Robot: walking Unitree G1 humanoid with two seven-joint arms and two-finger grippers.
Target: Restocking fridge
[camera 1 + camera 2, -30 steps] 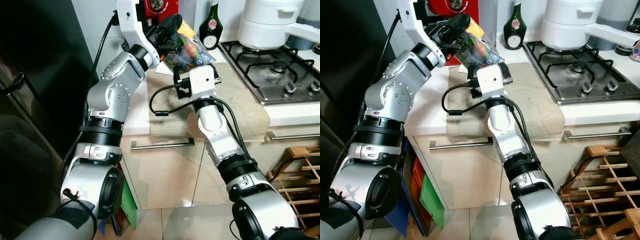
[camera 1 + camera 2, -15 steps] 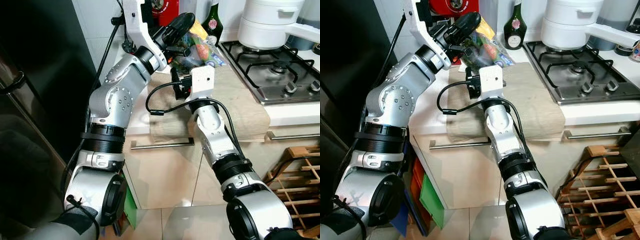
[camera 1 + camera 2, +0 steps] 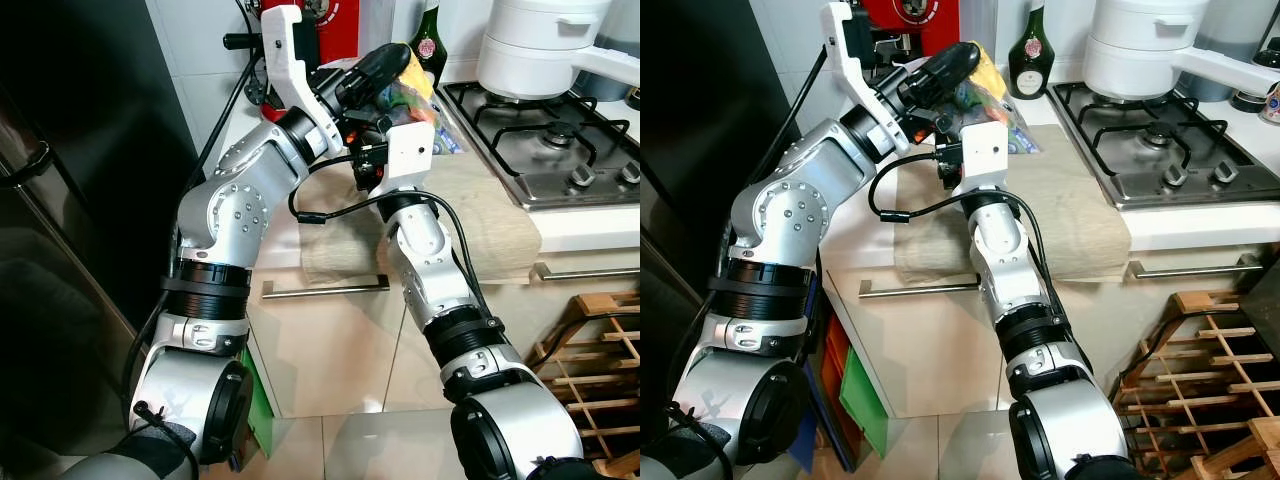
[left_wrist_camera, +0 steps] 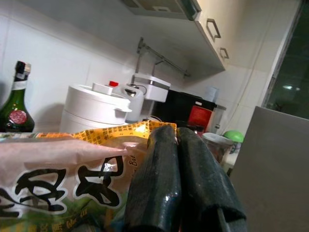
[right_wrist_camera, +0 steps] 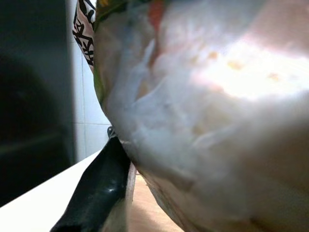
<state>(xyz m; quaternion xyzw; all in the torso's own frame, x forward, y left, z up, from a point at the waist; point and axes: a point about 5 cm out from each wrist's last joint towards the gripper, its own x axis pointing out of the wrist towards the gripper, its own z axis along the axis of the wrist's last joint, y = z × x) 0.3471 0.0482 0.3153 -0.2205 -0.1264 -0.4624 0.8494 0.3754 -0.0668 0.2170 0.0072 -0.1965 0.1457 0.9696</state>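
The left gripper (image 3: 385, 68) is clamped on the top edge of the snack bag (image 3: 990, 95), holding it above the rear edge of the cloth (image 3: 1070, 215) on the counter (image 3: 275, 235). The right gripper (image 3: 372, 150) sits under the bag; whether its fingers are open or closed cannot be determined. Risk: the thin film may slip from the pinch, or the hanging bag may snag on the right wrist.

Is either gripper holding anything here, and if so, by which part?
The left gripper is shut on the top edge of the snack bag, lifted above the counter. The right gripper is right against the bag's underside; whether it grips cannot be told.
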